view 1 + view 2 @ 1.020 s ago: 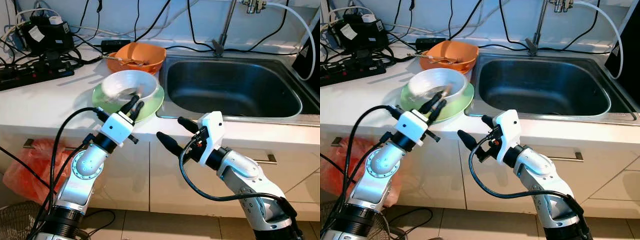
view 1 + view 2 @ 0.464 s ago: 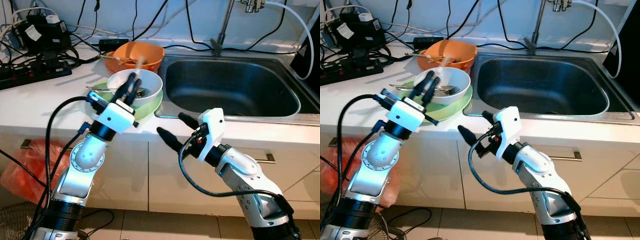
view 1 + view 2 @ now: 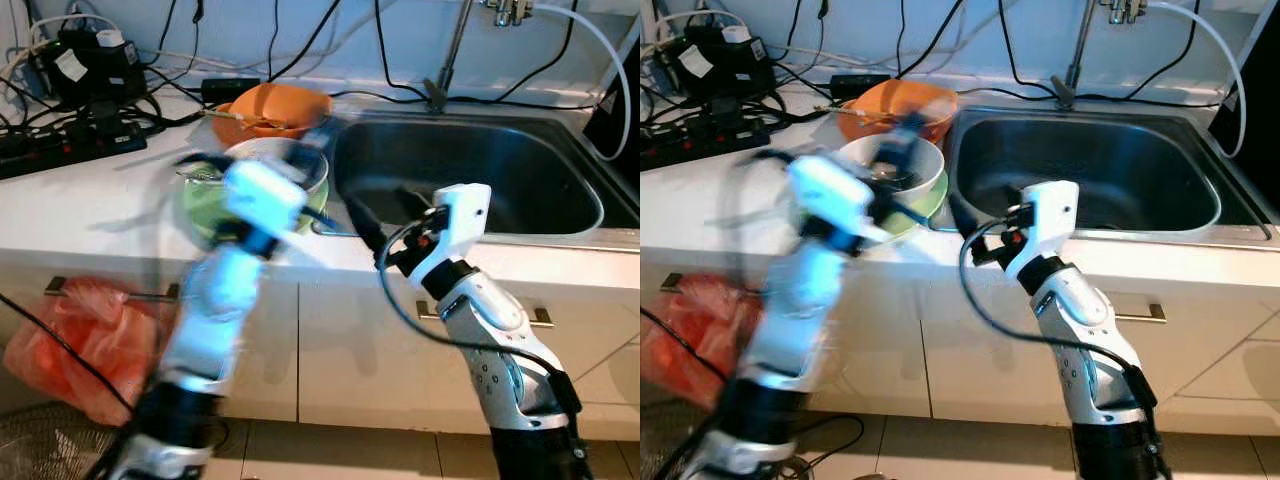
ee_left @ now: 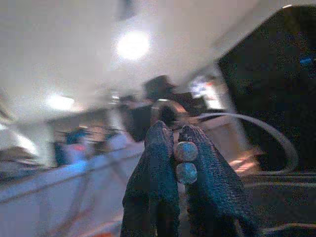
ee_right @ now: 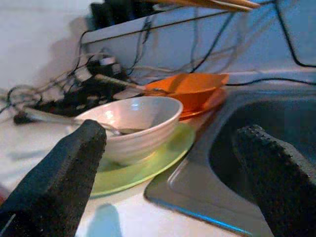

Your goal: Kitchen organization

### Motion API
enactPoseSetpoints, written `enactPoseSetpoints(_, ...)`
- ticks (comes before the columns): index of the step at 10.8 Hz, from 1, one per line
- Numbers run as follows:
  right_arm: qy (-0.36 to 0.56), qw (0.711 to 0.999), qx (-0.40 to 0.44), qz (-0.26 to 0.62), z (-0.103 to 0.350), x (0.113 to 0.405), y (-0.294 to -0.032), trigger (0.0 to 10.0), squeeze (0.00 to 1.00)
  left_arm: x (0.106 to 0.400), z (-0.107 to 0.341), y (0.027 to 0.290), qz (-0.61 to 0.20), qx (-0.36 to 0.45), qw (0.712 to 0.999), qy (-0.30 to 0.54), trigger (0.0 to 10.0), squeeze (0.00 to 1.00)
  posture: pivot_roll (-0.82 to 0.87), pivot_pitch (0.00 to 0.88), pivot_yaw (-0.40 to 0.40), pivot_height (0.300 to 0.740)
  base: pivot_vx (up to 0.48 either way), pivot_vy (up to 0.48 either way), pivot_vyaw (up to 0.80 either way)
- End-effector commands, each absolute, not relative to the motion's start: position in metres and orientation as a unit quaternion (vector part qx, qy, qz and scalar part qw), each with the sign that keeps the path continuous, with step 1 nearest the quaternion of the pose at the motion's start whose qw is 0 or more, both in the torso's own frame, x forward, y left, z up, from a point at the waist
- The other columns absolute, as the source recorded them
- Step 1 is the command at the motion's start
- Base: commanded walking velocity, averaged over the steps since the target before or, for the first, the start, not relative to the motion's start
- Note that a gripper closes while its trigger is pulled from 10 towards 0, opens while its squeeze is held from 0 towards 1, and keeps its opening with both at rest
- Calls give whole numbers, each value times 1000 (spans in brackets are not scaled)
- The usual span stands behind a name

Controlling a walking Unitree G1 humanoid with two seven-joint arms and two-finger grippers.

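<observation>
Overhead, a white countertop (image 3: 90,200) is seen running across the scene, with a stainless steel sink basin (image 3: 470,175) set into its right part. Left of the sink, a round pale green plate (image 5: 148,165) lies on the counter, and a white ribbed bowl (image 5: 131,126) stands on it with a metal utensil resting inside. An orange bowl (image 3: 275,108) is placed just beyond, near a tangle of black cables (image 3: 80,120) at the far left. The left gripper (image 4: 175,143), heavily blurred, is raised by the white bowl, its fingers pressed together. The right gripper (image 5: 170,143) is held at the sink's near edge, fingers spread wide.
</observation>
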State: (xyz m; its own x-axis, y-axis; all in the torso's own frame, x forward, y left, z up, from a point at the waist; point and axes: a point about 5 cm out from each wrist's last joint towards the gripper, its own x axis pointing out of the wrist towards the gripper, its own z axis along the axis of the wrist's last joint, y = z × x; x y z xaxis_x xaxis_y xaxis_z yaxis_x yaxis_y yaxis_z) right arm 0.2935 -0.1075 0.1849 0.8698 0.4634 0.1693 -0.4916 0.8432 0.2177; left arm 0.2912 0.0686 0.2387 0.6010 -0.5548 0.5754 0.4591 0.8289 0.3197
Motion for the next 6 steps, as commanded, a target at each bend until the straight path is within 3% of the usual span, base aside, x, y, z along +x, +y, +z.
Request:
enactPoseSetpoints(1, -53, 956, 169, 234, 191, 299, -112, 10000, 0, 297, 238, 57, -323, -4, 895, -307, 0, 0, 29, 0, 6, 740, 0, 0, 0)
enactPoseSetpoints(3, -44, 947, 234, 215, 191, 302, -117, 10000, 0, 312, 236, 63, -316, -144, 906, -243, 0, 0, 24, 1, 12, 740, 0, 0, 0)
enactPoseSetpoints(6, -24, 927, 273, 254, 192, 300, -116, 10000, 0, 328, 231, 78, -317, -305, 882, -165, 0, 0, 27, 12, 17, 740, 0, 0, 0)
